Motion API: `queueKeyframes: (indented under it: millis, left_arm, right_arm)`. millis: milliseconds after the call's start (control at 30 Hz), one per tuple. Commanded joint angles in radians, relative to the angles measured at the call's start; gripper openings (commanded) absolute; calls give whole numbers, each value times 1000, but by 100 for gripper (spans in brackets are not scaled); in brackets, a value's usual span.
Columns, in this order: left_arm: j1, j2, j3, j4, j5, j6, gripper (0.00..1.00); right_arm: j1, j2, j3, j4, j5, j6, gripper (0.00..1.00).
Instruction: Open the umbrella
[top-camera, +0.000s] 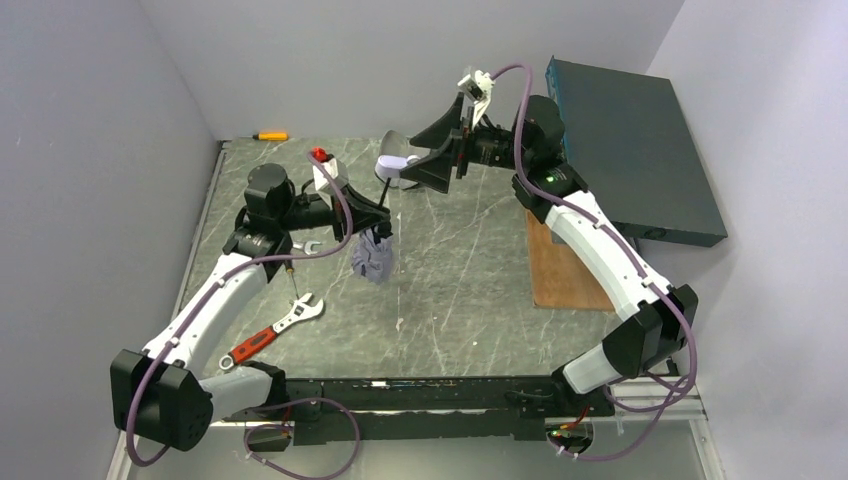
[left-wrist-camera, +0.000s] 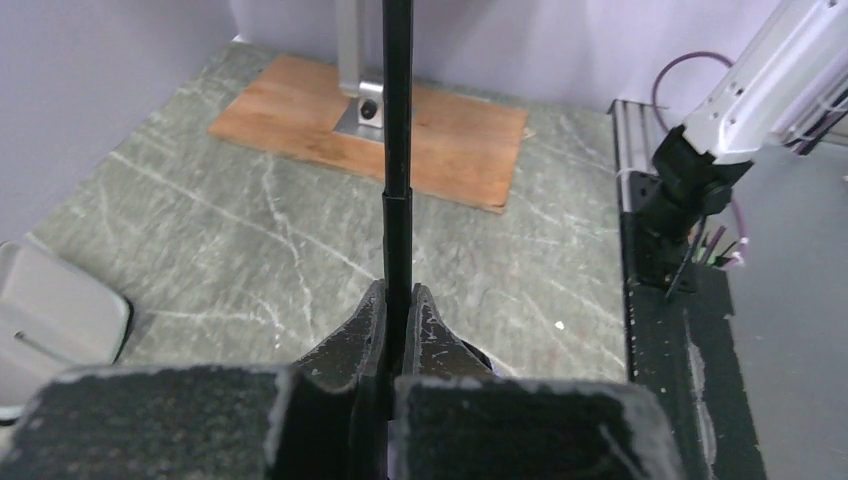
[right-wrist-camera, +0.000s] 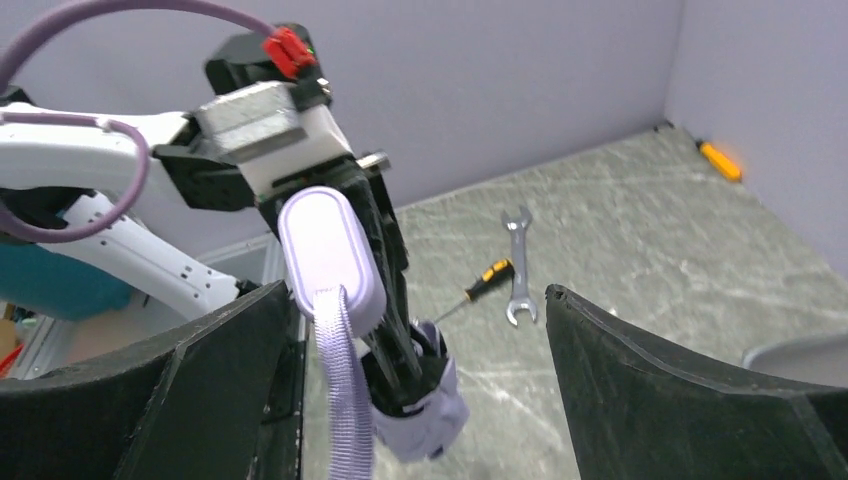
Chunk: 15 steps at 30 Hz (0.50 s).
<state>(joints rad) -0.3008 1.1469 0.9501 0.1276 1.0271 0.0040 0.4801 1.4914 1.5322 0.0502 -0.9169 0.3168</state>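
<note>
The grey-green, white-veined stone table (top-camera: 470, 290) fills the floor of the top view; the arm bases cover its near edge. A dark teal flat box (top-camera: 640, 150), smooth and rectangular, leans at the far right, its lower corner behind the right arm. A brown wooden board (top-camera: 565, 275) lies flat beneath that arm and is partly covered by it. In the left wrist view the board carries a silver metal post (left-wrist-camera: 352, 60), cut off at the top of that view.

The compact folding umbrella (top-camera: 374, 260) hangs left of the table's middle, between the two arms. Its folded canopy is a crumpled pale lilac bundle at the lower end; whether it touches the table I cannot tell. The left claw (left-wrist-camera: 398, 300) is clamped tight on the thin black shaft (left-wrist-camera: 397, 150), which is smooth and stepped where one section meets the next. The right claw (right-wrist-camera: 418, 295) stands spread wide and grips nothing. The smooth, pale, oblong handle (right-wrist-camera: 325, 250) shows between its black fingers, contact unclear, and a woven lilac strap (right-wrist-camera: 345, 400) hangs from it.

A red-handled steel adjustable wrench (top-camera: 275, 328) lies under the left arm. A small silver open-ended spanner (right-wrist-camera: 516, 265) lies near it, and a yellow-handled screwdriver (top-camera: 270, 135) rests at the far edge.
</note>
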Motion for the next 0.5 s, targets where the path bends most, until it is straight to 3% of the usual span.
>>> queueKeyframes:
  millis: [0, 200, 467]
  left_arm:
    - [2, 8, 50, 193, 101, -183, 0]
    - [2, 27, 38, 314, 109, -318, 0]
    - [1, 19, 44, 265, 116, -267, 0]
  right_arm:
    - [45, -19, 10, 195, -17, 54, 99]
    - [143, -16, 37, 112, 38, -122, 91]
    - [150, -20, 2, 171, 103, -77, 67]
